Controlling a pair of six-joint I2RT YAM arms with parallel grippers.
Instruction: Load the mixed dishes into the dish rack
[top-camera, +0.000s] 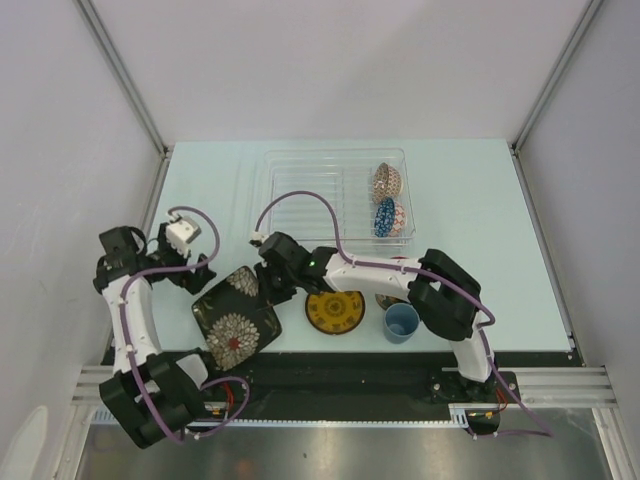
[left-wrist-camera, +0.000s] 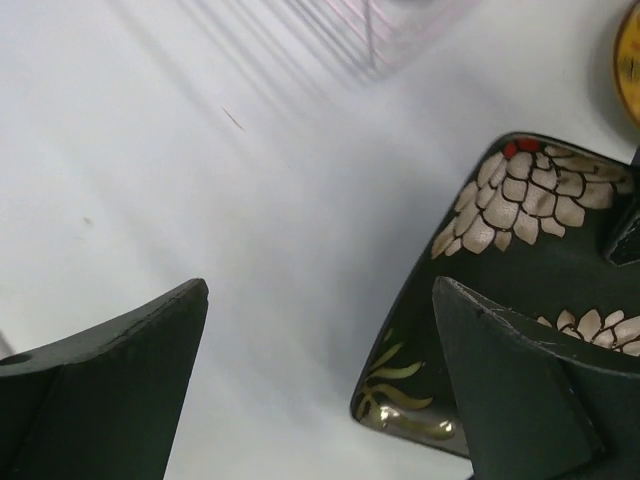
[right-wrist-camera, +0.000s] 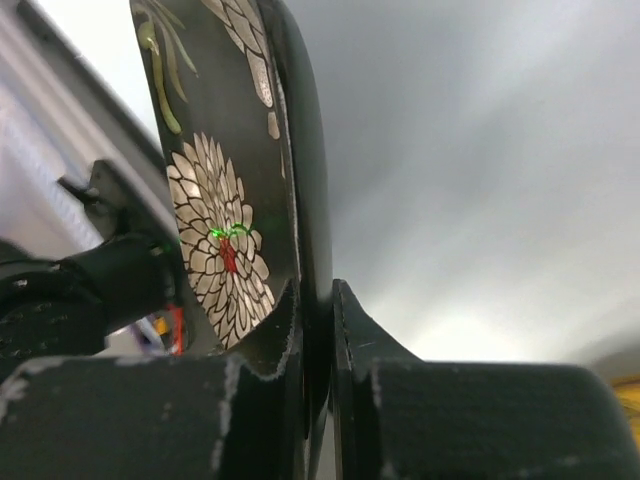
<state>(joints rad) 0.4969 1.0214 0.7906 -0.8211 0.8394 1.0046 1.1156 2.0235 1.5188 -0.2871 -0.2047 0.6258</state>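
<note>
The left gripper (top-camera: 200, 274) stands wide open over bare tabletop (top-camera: 480, 230), just left of the black square floral plate (top-camera: 237, 315). It holds nothing, and its right finger (left-wrist-camera: 520, 400) hangs over that plate's far left corner. The plate sits at the tabletop's near edge, left of centre. The right gripper (top-camera: 270, 285) is closed on the plate's far right rim, one finger on the patterned face and one on the underside. That edge is raised off the tabletop. To the right lies the yellow round saucer (top-camera: 335, 311), partly under the right arm, and then the small light-blue cup (top-camera: 401, 322), upright. Farther back stands the dish rack (top-camera: 300, 157). The cream-pink patterned bowl (top-camera: 386, 181) and the blue patterned bowl (top-camera: 387, 217) stand on edge at its right end.
</note>
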